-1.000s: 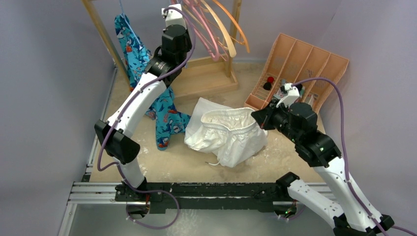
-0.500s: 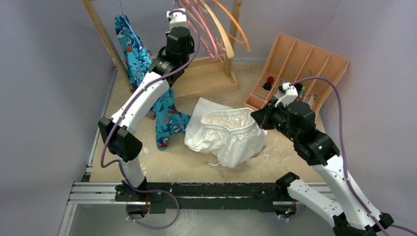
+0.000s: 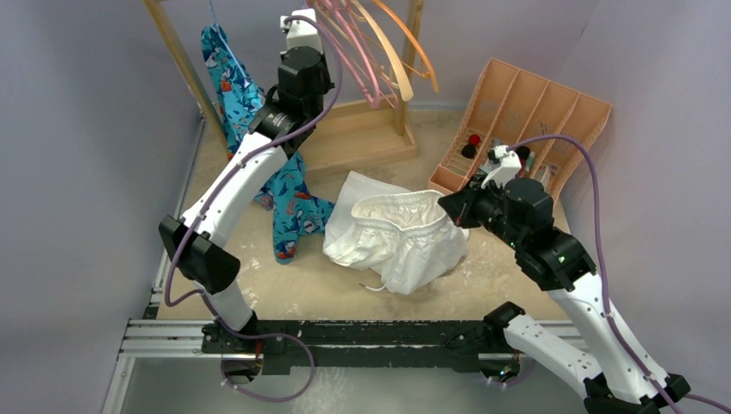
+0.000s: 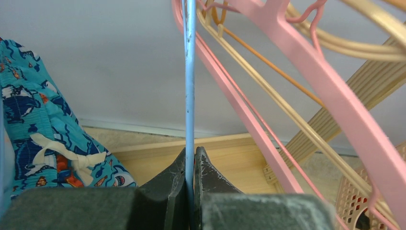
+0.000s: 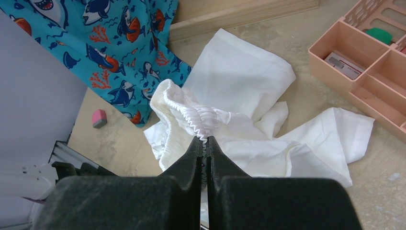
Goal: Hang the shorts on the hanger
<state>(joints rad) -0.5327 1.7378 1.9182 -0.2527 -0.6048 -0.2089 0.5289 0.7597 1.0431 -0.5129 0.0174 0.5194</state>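
Up high, left end effector [image 4: 190, 165] pinched shut on thin blue hanger [image 4: 190, 72], which hung among pink hangers [image 4: 306, 62] at wooden rack [image 3: 362, 129]. Right end effector [image 5: 204, 152] clamped on gathered waistband of white shorts [image 5: 249, 100], rest of fabric crumpled on table [image 3: 345, 285] beside shark-print garment [image 3: 289, 194].

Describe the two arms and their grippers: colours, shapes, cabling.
Both arms have white link shells with black joint housings, and a purple cable loops along each. The left gripper and right gripper have matte black, wedge-shaped fingers with a rough texture. No sleeves; no markings legible.
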